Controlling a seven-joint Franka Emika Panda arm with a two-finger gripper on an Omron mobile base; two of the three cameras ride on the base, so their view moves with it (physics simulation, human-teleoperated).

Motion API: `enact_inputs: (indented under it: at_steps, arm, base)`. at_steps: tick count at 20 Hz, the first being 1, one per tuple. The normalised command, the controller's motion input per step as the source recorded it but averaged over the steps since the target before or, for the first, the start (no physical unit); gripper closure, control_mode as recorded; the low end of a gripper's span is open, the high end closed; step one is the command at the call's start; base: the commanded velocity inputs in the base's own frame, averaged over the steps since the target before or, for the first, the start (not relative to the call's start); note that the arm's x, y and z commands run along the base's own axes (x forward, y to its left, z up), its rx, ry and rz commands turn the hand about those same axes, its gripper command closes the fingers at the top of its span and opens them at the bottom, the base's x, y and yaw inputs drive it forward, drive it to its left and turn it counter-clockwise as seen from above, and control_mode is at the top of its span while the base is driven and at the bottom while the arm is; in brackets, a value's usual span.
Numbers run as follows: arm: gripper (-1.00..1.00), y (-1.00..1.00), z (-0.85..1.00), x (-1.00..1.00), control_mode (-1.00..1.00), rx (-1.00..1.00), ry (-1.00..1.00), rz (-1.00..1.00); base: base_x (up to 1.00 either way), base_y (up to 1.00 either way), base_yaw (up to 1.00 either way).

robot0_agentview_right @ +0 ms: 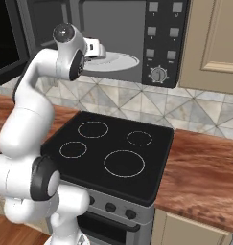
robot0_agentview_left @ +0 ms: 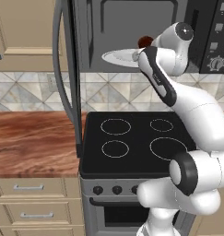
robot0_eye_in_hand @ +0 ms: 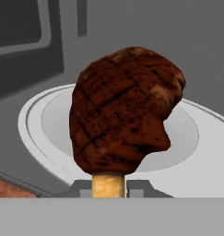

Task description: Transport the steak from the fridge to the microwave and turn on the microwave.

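The gripper (robot0_eye_in_hand: pixel 109 186) is clenched on the steak (robot0_eye_in_hand: pixel 125 110), pinching its tan lower edge. The steak hangs over the white turntable plate (robot0_eye_in_hand: pixel 35 124) inside the open microwave (robot0_agentview_right: pixel 161 43), above the stove (robot0_agentview_left: pixel 132 138).

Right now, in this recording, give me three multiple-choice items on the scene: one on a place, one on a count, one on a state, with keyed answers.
1. Where is the steak?
A. On the stove
B. Held over the white turntable plate of the microwave
C. On the wooden counter

2. How many burner rings does the stove top show?
A. Two
B. Six
C. Four

3. What state is the gripper in?
A. Shut on the steak
B. Wide open and empty
C. Shut on a plate

Answers:
1 B: the hand view shows the steak in front of the turntable plate, in the microwave's open cavity.
2 C: both base views show four white rings on the black top.
3 A: the hand view shows the steak's tan end pinched between the two finger tips.
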Motion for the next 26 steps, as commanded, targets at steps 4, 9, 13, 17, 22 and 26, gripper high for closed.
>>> enact_inputs:
  at_steps: [4, 9, 13, 17, 22, 26]
  arm:
    - [1.00, 0.00, -0.15, 0.39, -1.00, 0.00, 0.00, 0.00]
    - [1.00, 0.00, -0.15, 0.33, -1.00, 0.00, 0.00, 0.00]
    - [1.00, 0.00, -0.02, 0.30, -1.00, 0.00, 0.00, 0.00]
    - [1.00, 0.00, -0.01, 0.29, -1.00, 0.00, 0.00, 0.00]
    - [1.00, 0.00, -0.06, 0.25, -1.00, 0.00, 0.00, 0.00]
    - [1.00, 0.00, -0.08, 0.23, -1.00, 0.00, 0.00, 0.00]
  base:
    - [0.00, 0.00, 0.00]
    - [0.00, 0.00, 0.00]
    - [0.00, 0.00, 0.00]
    - [0.00, 0.00, 0.00]
    - [0.00, 0.00, 0.00]
    - [0.00, 0.00, 0.00]
